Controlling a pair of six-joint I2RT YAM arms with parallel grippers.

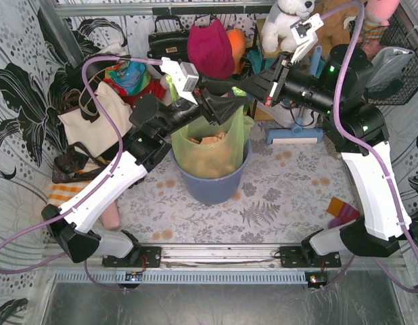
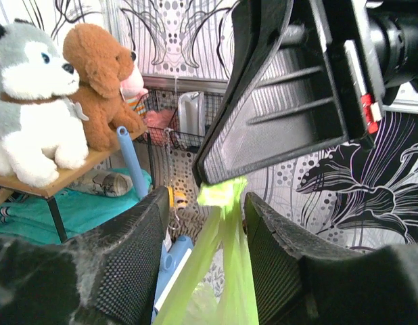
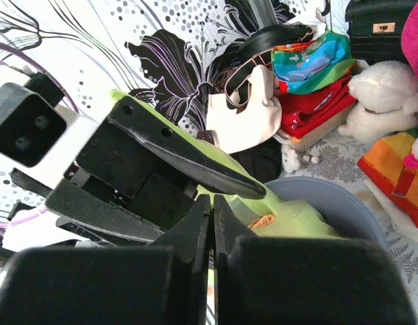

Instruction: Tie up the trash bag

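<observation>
over bin, mid-table: bag strip nipped by right gripper, left gripper slack

found trash bag [image 1: 209, 152] seated upright in round blue-grey bin [image 1: 209, 189] at centre of table [image 1: 283, 196], w/ crumpled brown paper showing thru green film. noted one strip of bag mouth pulled up above rim. checked right gripper [image 3: 212, 206]: clenched tight, both fingers pressed together, nipping tip of that green strip per left wrist view. checked left gripper [image 2: 205, 196]: released, fingers [image 2: 128, 244] standing apart either side of strip; cannot tell whether pads touch plastic. logged both grippers meeting tip to tip directly above bag, arms reaching in from opp. sides. recorded cream tote bag [image 1: 94, 122] left of bin, apart from it; maroon cap [image 1: 210, 47] hanging behind bin; plush toys [image 2: 40, 101] on shelf at rear.
</observation>
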